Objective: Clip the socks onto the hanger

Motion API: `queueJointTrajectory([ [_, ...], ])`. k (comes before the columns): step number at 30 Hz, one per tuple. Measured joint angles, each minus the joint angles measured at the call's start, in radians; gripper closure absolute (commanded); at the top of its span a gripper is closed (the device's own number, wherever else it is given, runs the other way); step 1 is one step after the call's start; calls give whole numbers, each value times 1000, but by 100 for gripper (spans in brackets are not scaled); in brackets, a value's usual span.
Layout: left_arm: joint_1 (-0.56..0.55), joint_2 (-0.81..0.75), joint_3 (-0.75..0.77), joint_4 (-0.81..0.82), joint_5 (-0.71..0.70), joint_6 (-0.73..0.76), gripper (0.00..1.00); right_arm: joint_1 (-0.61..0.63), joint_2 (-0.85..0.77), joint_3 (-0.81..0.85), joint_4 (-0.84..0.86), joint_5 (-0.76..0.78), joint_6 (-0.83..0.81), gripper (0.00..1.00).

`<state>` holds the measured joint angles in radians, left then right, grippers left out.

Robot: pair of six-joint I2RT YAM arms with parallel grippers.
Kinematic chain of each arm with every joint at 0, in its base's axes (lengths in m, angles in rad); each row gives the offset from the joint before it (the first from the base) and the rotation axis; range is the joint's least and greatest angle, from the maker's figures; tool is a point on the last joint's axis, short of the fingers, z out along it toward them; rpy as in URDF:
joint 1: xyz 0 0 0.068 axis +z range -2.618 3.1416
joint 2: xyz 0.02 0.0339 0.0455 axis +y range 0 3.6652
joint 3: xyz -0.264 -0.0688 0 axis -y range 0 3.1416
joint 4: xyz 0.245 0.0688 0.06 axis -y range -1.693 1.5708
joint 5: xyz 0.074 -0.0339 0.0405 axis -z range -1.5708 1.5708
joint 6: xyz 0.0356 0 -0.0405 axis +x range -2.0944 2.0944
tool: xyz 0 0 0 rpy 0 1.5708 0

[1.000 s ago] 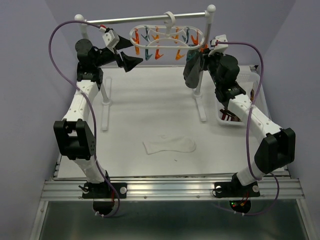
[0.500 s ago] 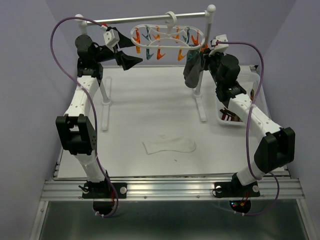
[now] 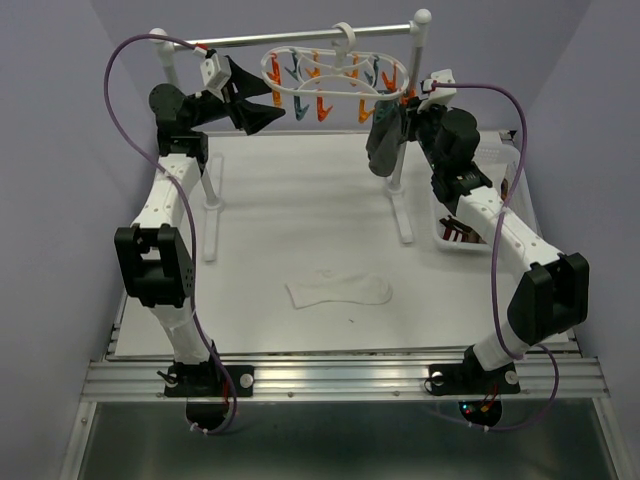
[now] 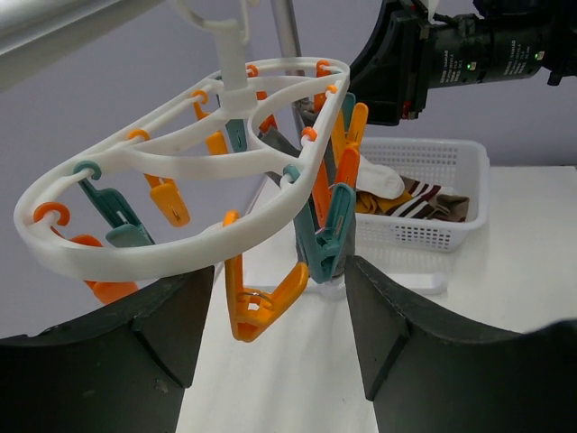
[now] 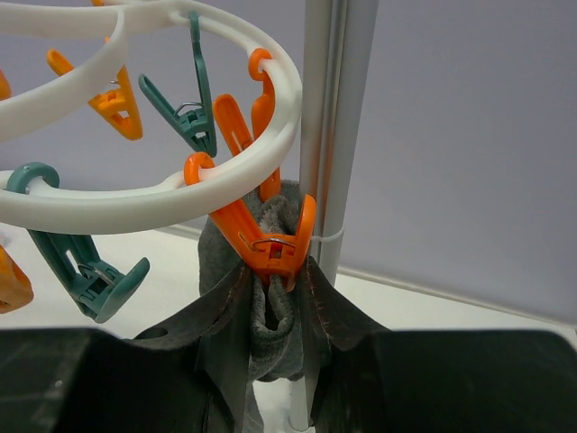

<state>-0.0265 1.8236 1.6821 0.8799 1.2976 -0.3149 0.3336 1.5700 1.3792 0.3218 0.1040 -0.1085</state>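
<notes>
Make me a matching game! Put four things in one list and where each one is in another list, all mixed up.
Things:
1 white sock
2 grey sock
3 striped sock
4 hanger

Places:
A in the basket
B hooked on the metal rail
C flat on the table
D up at an orange clip

Pairs: 1-C, 2-D, 3-A, 4-B

Both arms raised, elbows bent, reaching toward the far side: left gripper (image 3: 266,112) roughly level, pointing right, jaws wide apart and gripping nothing; right gripper (image 5: 273,316) pointing left, jaws drawn close together, pinching a grey sock (image 5: 221,248).
</notes>
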Motion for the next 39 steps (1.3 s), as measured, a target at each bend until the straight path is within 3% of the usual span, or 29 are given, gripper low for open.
queueJointTrajectory([
  [5,0,26,-4,138,3,-130,38,-2,0,0,0,-1,0,75],
  [11,0,44,-5,256,3,-248,67,-6,0,0,0,-7,0,74],
  [20,1,45,-25,305,-30,-294,100,-7,0,0,-7,-7,1,73],
  [24,1,44,-53,296,-58,-292,100,-7,0,0,-7,-8,5,69],
  [27,0,23,-101,277,-99,-281,100,-7,0,0,-6,-17,8,61],
  [31,0,-17,-173,240,-146,-277,100,-8,-3,0,-31,-34,7,42],
  [34,-4,-56,-229,208,-190,-277,100,-10,-6,-2,-61,-75,1,35],
  [37,-9,-105,-285,180,-243,-277,100,-12,-19,-7,-98,-132,-2,20],
  [39,-13,-129,-305,162,-265,-277,100,-12,-34,-17,-121,-177,-7,0],
])
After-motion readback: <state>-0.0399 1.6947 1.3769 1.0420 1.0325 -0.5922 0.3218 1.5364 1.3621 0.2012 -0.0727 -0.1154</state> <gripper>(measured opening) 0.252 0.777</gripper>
